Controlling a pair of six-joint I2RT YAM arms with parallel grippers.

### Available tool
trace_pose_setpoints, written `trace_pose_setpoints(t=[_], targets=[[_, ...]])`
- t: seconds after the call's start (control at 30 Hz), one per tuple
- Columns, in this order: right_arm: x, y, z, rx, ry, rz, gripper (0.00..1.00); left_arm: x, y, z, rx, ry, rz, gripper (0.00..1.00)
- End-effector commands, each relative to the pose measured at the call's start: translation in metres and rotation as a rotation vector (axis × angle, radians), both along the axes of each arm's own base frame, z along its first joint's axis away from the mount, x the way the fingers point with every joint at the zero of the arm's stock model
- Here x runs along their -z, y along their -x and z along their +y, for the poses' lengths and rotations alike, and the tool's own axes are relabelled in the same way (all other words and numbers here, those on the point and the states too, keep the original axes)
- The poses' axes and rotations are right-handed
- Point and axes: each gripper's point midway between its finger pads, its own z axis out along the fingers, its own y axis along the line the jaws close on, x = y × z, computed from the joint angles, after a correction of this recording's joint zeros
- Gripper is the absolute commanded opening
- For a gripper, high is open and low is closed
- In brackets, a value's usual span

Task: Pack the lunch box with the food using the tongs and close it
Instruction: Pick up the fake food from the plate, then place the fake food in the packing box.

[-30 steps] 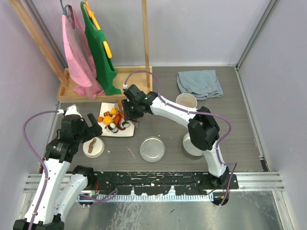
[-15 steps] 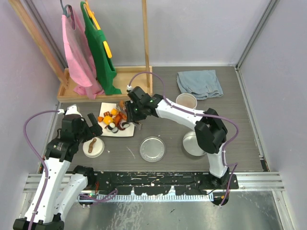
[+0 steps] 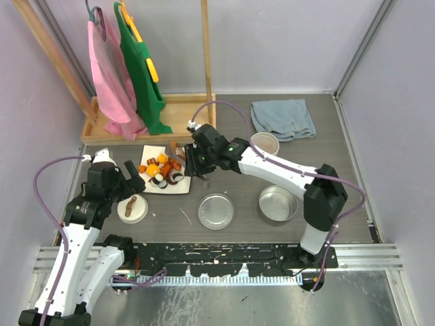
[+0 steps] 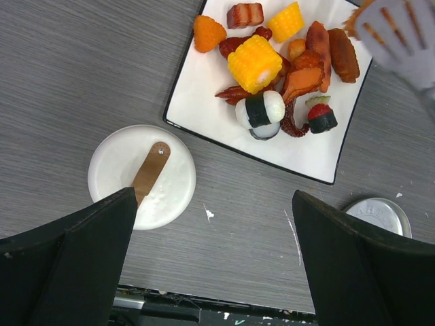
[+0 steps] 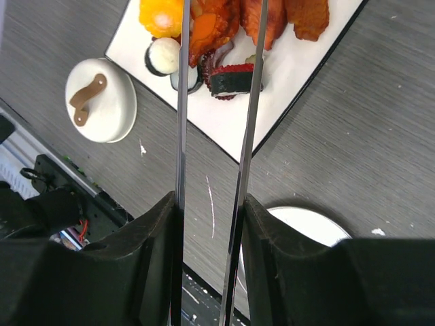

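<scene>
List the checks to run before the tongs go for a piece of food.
1. Tongs held: ok. The right gripper is shut on the tongs, both arms between its fingers.
2. Tongs over the food: ok. Their arms run across the food on the white plate.
3. A piece between the tips: cannot tell. The tips run out of the right wrist view.
4. Steel tin uncovered: ok. Its flat lid lies apart on the table.
5. Left gripper out of the way: ok. It is open and empty, beside the plate near the white lid.
</scene>
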Motion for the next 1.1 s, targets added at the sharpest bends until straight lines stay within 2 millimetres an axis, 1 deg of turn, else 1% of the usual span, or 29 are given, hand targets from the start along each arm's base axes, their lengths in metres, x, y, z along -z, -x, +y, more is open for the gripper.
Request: trace_pose_setpoints(t=[0.0, 0.1, 0.23, 0.33, 0.37, 0.5, 0.63, 0.73, 0.8, 0.9, 0.97, 1.07], targets=[[-0.087, -0.006, -0.015, 0.028, -0.124, -0.211, 0.3, -0.019, -0.011, -0.004, 0.005, 0.021, -0.068, 0.98], [-0.108, -0.006, -0.035, 0.058, -0.111, -0.279, 0.3, -0.019, -0.011, -0.004, 0.004, 0.021, -0.068, 0.98], [-0.123, -0.005, -0.067, 0.104, -0.046, -0.333, 0.3, -0.017, -0.006, -0.001, -0.004, 0.012, -0.047, 0.98], [-0.131, -0.002, -0.096, 0.136, 0.024, -0.378, 0.31, -0.02, -0.006, -0.001, -0.007, 0.015, -0.068, 0.98], [-0.134, -0.003, -0.11, 0.17, 0.065, -0.401, 0.31, -0.02, -0.005, -0.001, -0.007, 0.016, -0.072, 0.98], [-0.14, 0.006, -0.163, 0.241, 0.205, -0.447, 0.31, -0.021, -0.005, -0.001, -0.007, 0.017, -0.076, 0.98], [-0.142, 0.017, -0.208, 0.298, 0.318, -0.474, 0.31, -0.02, -0.006, -0.002, -0.004, 0.018, -0.07, 0.98], [-0.144, 0.025, -0.237, 0.355, 0.388, -0.486, 0.31, -0.02, -0.006, -0.003, 0.0, 0.02, -0.067, 0.98], [-0.141, 0.031, -0.251, 0.374, 0.424, -0.477, 0.31, -0.019, -0.006, -0.003, 0.001, 0.022, -0.064, 0.98], [-0.13, 0.038, -0.265, 0.393, 0.476, -0.454, 0.31, -0.018, -0.006, -0.004, 0.005, 0.023, -0.062, 0.98], [-0.122, 0.041, -0.271, 0.396, 0.505, -0.439, 0.32, -0.018, -0.006, -0.004, 0.006, 0.024, -0.058, 0.98], [-0.109, 0.044, -0.274, 0.385, 0.541, -0.415, 0.31, -0.018, -0.007, -0.004, 0.006, 0.024, -0.059, 0.98]])
